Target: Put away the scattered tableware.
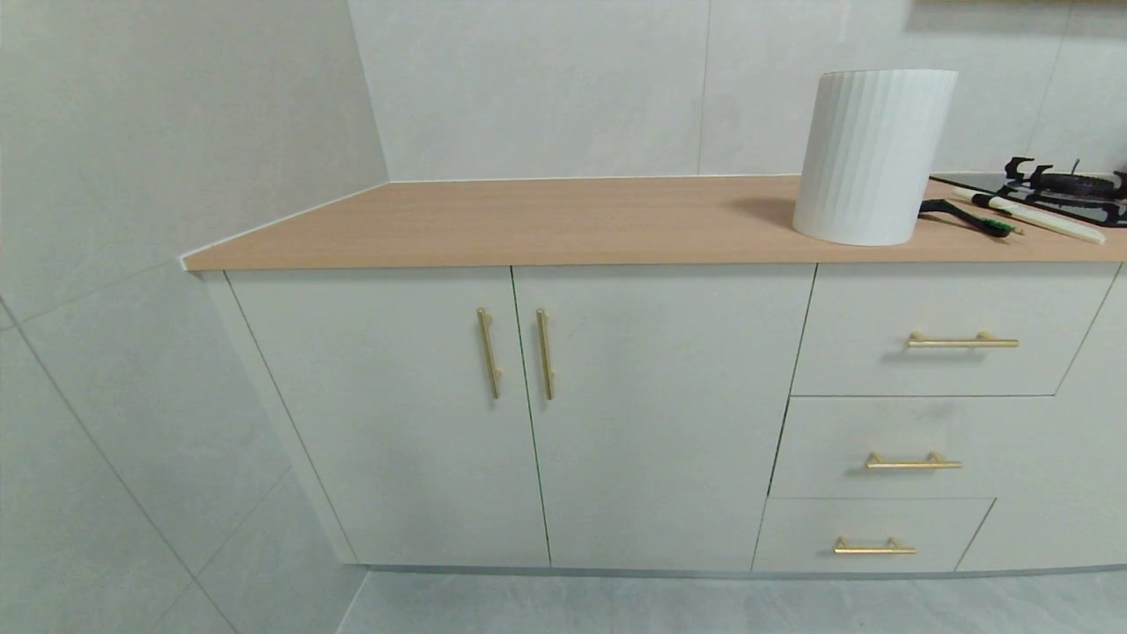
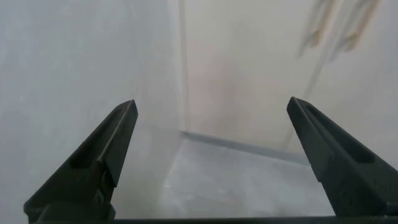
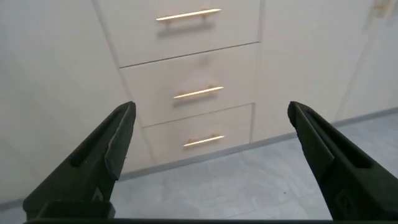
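The left gripper has its fingers apart with nothing between them and faces the corner between the wall and the cabinet. The right gripper also has its fingers apart and empty, and faces the stack of three drawers. Above the drawers, a white ribbed container stands upright near the front edge of the countertop, toward its right end. A black-handled utensil and a long white utensil lie just beside it, next to the gas hob.
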Controlling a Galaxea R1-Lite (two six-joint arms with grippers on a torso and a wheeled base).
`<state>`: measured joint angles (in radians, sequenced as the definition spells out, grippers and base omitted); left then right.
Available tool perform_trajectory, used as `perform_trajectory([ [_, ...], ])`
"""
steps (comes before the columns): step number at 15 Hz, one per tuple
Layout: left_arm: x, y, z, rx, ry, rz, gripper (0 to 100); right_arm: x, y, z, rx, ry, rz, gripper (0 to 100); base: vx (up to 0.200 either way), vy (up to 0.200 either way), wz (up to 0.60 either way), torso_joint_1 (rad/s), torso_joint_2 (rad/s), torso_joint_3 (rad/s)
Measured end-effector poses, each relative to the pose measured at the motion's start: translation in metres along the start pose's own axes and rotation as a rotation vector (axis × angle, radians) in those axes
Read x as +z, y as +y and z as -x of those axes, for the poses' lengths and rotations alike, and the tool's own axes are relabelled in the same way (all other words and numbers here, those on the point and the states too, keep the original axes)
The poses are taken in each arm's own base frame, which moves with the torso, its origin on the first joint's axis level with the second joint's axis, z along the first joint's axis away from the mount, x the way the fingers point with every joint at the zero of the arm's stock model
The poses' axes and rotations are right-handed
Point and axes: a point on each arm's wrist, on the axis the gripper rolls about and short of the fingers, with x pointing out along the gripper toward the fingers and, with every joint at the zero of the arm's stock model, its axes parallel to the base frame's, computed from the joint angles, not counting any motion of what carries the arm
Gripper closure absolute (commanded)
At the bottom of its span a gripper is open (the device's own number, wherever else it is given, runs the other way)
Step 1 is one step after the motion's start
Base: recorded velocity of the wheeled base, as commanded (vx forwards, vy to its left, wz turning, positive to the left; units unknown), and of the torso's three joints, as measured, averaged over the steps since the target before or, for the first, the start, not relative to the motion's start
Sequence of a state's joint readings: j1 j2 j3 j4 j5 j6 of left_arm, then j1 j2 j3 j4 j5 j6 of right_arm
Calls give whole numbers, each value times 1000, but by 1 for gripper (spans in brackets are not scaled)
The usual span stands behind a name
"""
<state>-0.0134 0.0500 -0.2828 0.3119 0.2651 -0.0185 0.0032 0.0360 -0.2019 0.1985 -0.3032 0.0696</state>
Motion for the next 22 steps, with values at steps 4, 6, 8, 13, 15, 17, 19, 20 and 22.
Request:
perform_trajectory([
  [4,-23,-4,-13,-8,-57,31,0,-22,4,-12,61,-94,0,0,0,0,0,0,0,0],
  [6,-30,-8,-18,-112,-89,30,0,-28,6,-14,137,-82,43,0,0,0,0,0,0,0],
  [8,-35,-9,-20,-173,-83,0,0,-29,7,-14,182,-78,54,0,0,0,0,0,0,0],
  [13,-40,-11,-22,-222,-94,-63,0,-35,9,-14,299,-28,68,0,0,0,0,0,0,0],
  [15,-43,-12,-23,-269,-83,-72,0,-35,9,-14,301,-27,68,0,0,0,0,0,0,0],
  [17,-44,-13,-24,-273,-80,-71,0,-35,9,-14,303,-26,68,0,0,0,0,0,0,0],
  [19,-44,-13,-24,-276,-84,-100,0,-35,9,-14,305,-26,68,0,0,0,0,0,0,0],
  [20,-44,-13,-24,-280,-84,-104,0,-35,9,-14,305,-25,67,0,0,0,0,0,0,0],
  [22,-44,-13,-24,-279,-78,-63,0,-35,9,-14,305,-25,67,0,0,0,0,0,0,0],
])
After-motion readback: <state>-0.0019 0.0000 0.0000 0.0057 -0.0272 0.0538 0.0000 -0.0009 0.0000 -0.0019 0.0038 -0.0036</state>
